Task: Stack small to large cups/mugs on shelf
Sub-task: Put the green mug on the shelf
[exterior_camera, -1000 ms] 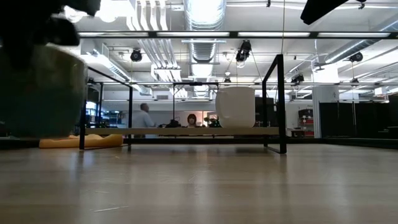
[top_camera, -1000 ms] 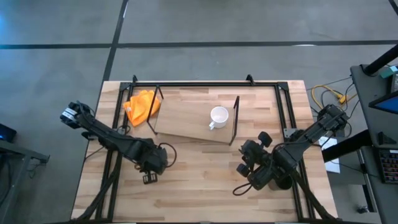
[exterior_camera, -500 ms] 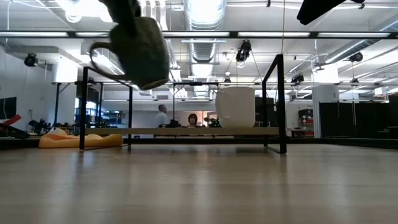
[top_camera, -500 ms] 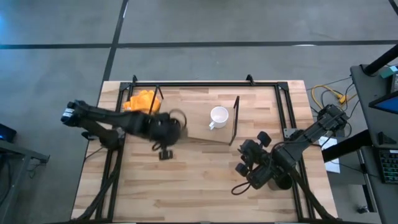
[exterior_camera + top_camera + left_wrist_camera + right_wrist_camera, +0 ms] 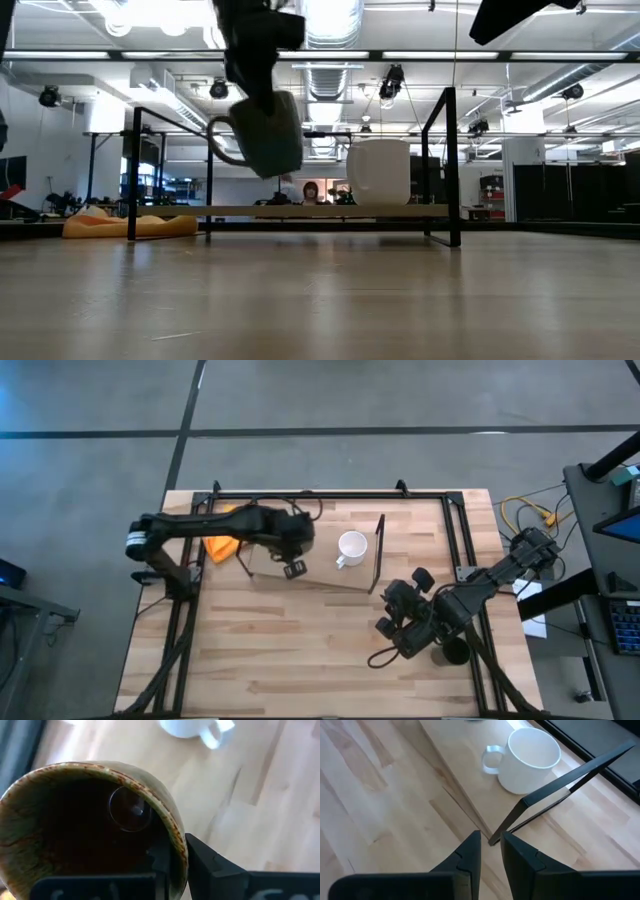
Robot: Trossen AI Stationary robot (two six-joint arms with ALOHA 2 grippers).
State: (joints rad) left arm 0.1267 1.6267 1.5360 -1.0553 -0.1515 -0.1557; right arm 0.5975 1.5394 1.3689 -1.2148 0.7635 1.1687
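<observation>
My left gripper (image 5: 292, 545) is shut on a glossy brown-olive mug (image 5: 268, 135) and hangs it above the shelf (image 5: 315, 568), a light-wood board with black wire end frames. The mug's handle (image 5: 222, 140) points away from the small white mug (image 5: 351, 546), which stands upright on the board just to the right. My right gripper (image 5: 490, 845) waits high over the table's right near part, its fingers a narrow gap apart and holding nothing. A dark round thing (image 5: 447, 652) shows under the right arm; whether it is the dark mug I cannot tell. My left gripper holds the brown-olive mug by its rim (image 5: 177, 835), pinching the wall with one finger (image 5: 159, 857) inside the mug and one finger (image 5: 200, 852) outside. It comes from above, pointing down. The mug hangs below it, slightly tilted and clear of the board.
An orange cloth (image 5: 221, 547) lies at the shelf's left end, partly under my left arm. The shelf's right wire frame (image 5: 560, 785) stands between the white mug and my right gripper. Bare tabletop (image 5: 300, 650) stretches along the near side. A person shows far behind the table.
My left gripper has carried the mug from low over the table's near left up, toward the far edge and to the right. It now hangs over the shelf board beside the white mug. The mug tipped on the way and now hangs nearly upright.
</observation>
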